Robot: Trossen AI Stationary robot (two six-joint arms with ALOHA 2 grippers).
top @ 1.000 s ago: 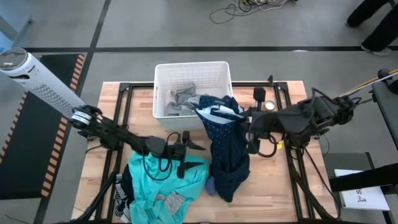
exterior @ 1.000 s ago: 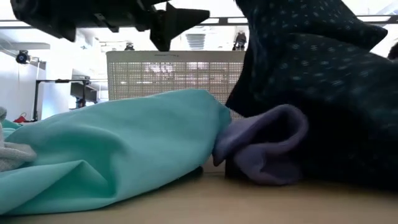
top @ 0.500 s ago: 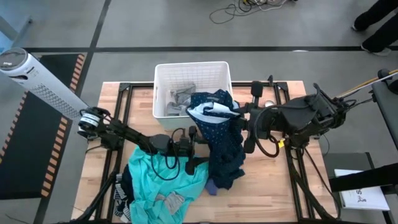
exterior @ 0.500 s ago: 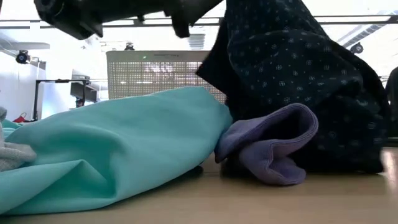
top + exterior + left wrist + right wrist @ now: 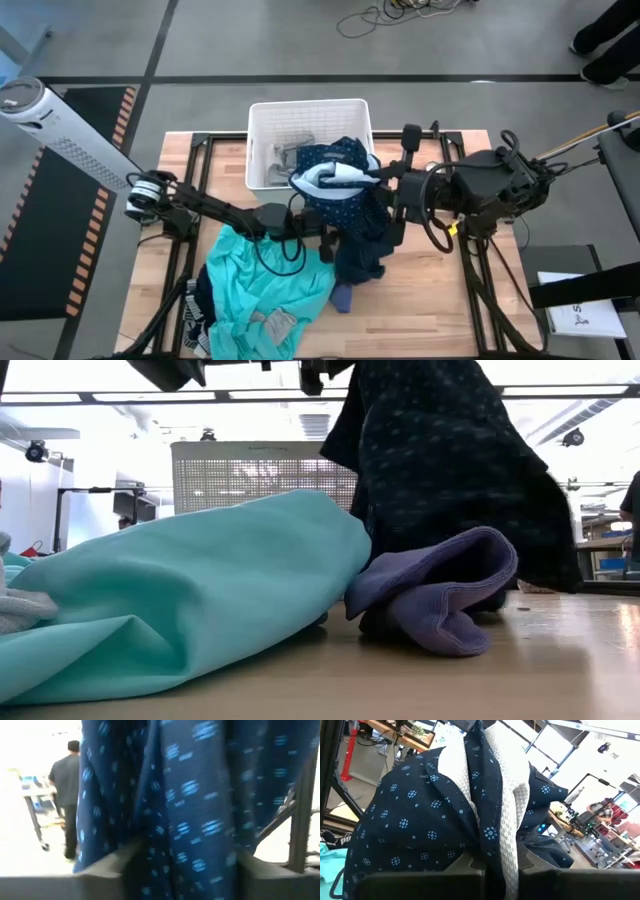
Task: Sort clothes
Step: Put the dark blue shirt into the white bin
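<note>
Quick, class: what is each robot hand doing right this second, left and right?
Left hand: against the dark blue dotted garment; grip cannot be told.
Right hand: closed on the dotted garment, holding it up beside the white bin.

dotted navy garment (image 5: 350, 205) hangs lifted; turquoise garment (image 5: 262, 285) lies crumpled

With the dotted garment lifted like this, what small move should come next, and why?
Probably carry it a little farther over the white bin before letting go. The right gripper is shut on the dark blue dotted garment, whose top overlaps the bin's near rim while its tail hangs down to the table.
</note>
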